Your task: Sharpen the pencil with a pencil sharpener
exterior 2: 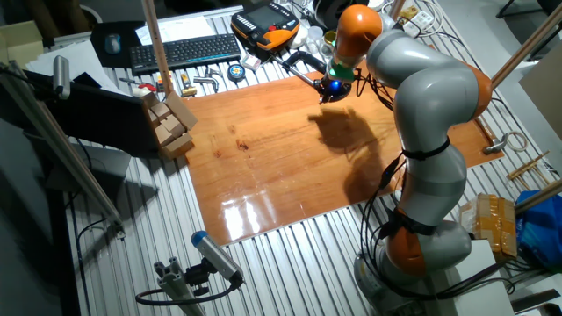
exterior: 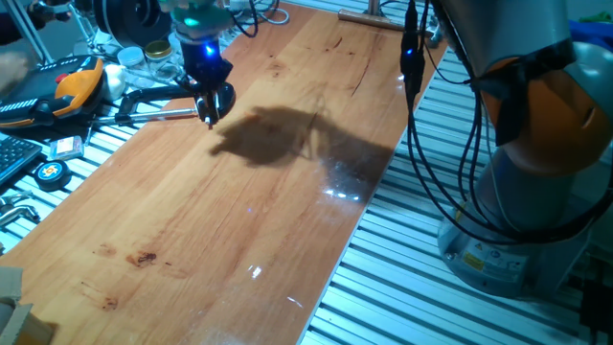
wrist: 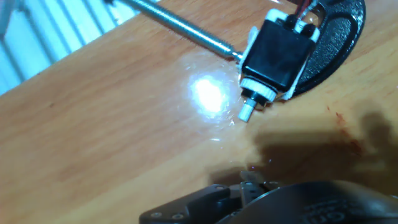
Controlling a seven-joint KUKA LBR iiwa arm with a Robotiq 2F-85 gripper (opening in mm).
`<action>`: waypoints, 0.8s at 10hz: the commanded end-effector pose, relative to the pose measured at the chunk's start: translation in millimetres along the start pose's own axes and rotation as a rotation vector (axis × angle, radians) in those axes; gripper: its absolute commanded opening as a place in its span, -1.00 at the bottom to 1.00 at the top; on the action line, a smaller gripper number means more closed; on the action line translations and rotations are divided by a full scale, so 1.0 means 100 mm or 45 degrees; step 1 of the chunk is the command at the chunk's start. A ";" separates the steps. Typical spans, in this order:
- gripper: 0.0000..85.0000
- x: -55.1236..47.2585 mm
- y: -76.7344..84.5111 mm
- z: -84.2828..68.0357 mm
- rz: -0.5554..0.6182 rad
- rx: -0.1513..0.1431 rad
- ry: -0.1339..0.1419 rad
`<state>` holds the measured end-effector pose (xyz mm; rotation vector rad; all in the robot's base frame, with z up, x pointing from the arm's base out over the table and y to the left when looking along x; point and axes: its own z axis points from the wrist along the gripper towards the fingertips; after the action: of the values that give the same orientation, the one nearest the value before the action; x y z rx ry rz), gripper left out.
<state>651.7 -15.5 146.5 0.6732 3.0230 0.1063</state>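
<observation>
While the gripper hangs low over the far corner of the wooden table, its fingers are clenched; only a dark blur of them fills the bottom of the hand view. Just ahead of the fingers and slightly to their right sits the pencil sharpener, a boxy black body held in a black clamp, its white nozzle aimed back toward the hand. Its long axis runs diagonally, nozzle nearest, with a metal rod trailing away up-left behind it. No pencil is visible. Done well, the approach should line up squarely with that nozzle axis.
</observation>
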 end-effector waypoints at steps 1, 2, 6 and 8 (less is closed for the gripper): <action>-1.00 0.01 0.03 -0.10 -0.007 0.013 -0.002; -1.00 0.01 0.07 -0.19 -0.015 0.024 -0.005; -1.00 -0.11 0.11 -0.54 -0.111 0.038 0.024; -1.00 -0.14 0.12 -0.63 -0.153 0.034 0.026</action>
<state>665.9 -14.6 210.5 0.4935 3.0808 0.0683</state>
